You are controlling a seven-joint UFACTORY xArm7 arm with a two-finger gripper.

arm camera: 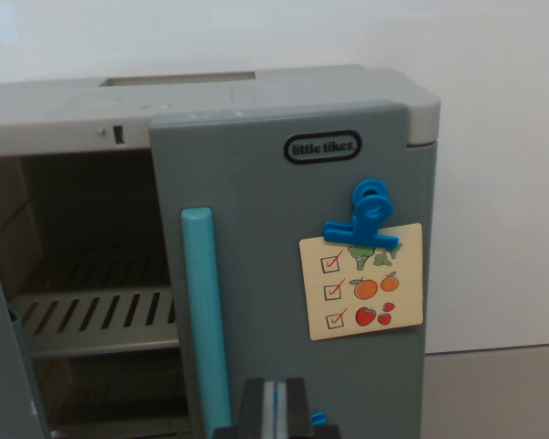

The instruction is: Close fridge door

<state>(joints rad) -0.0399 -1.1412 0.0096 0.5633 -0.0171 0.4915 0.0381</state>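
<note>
Here the toy fridge (210, 101) fills most of the wrist view. It is grey plastic and carries the name "little tikes". The right fridge door (288, 274) looks shut, or close to shut, and faces the camera. On the wrist view's left the fridge is open, so the slatted shelf (96, 315) inside shows. A grey edge at the far left, low down, may be the open door (0, 357), but only a sliver shows.

I think the door is light, stiff and smooth, since it looks like thin toy plastic. It should swing with a soft push. The whole fridge may be light too, so a hard push could slide it. The tall teal handle (206, 320) is a good place to hold, or the flat door face can just be pushed.

A blue clip (366, 215) holds a little food list card (363, 279) on the right door.

The gripper (274, 416) pokes up at the bottom edge, just beside the handle. Its jaws are together. It seems to hold nothing.
</note>
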